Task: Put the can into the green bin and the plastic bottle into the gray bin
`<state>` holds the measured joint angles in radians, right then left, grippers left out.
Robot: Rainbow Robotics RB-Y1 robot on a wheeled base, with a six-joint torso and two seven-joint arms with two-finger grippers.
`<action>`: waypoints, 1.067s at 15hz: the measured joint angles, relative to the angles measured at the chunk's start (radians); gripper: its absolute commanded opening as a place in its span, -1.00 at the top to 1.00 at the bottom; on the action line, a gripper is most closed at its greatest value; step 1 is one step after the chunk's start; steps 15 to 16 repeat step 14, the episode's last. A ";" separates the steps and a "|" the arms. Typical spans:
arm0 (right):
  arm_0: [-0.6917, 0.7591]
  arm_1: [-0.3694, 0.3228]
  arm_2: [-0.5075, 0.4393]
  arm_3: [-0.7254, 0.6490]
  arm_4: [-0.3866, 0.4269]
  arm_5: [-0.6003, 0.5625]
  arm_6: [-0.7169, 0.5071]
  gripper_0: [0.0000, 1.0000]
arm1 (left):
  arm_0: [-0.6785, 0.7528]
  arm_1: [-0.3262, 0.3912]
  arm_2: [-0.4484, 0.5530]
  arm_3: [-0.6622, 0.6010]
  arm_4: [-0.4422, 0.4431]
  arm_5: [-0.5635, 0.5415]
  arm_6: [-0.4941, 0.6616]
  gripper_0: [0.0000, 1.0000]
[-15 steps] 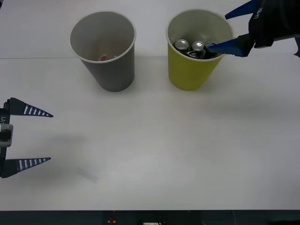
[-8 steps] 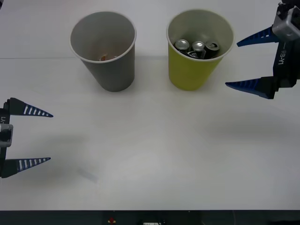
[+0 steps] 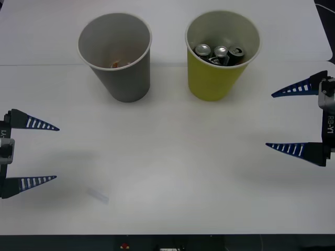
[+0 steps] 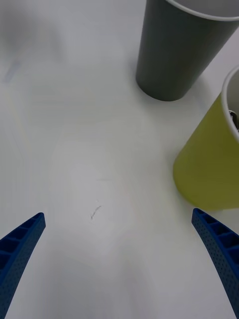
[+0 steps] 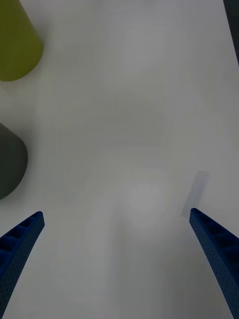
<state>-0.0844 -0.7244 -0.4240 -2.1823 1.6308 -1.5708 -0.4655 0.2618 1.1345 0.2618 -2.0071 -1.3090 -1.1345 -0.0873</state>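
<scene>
The can (image 3: 236,53) was seen lying inside the green bin (image 3: 215,83) beside two others; the gray bin (image 3: 121,78) stood to its left, something small and orange at its bottom, too small to be made out; the right gripper (image 3: 293,120) was held wide and empty over the table (image 3: 172,157), the left gripper (image 3: 36,152) likewise; little risk was judged, save a bin being clipped and tipped by a careless swing

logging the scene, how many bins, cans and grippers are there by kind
bins: 2, the gray bin and the green bin
cans: 3, all inside the green bin
grippers: 2, left gripper and right gripper, both open and empty
total: 7
</scene>
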 measured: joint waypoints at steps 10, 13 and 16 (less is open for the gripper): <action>0.161 0.002 0.035 -0.076 0.039 0.032 0.073 -1.00 | 0.000 0.000 0.000 0.000 0.000 0.000 0.000 -1.00; 0.161 0.002 0.039 -0.076 0.052 0.032 0.070 -1.00 | 0.000 0.000 0.000 0.000 0.000 0.000 0.000 -1.00; 0.161 0.002 0.039 -0.076 0.053 0.032 0.070 -1.00 | 0.000 0.000 0.000 0.000 0.000 0.000 0.000 -1.00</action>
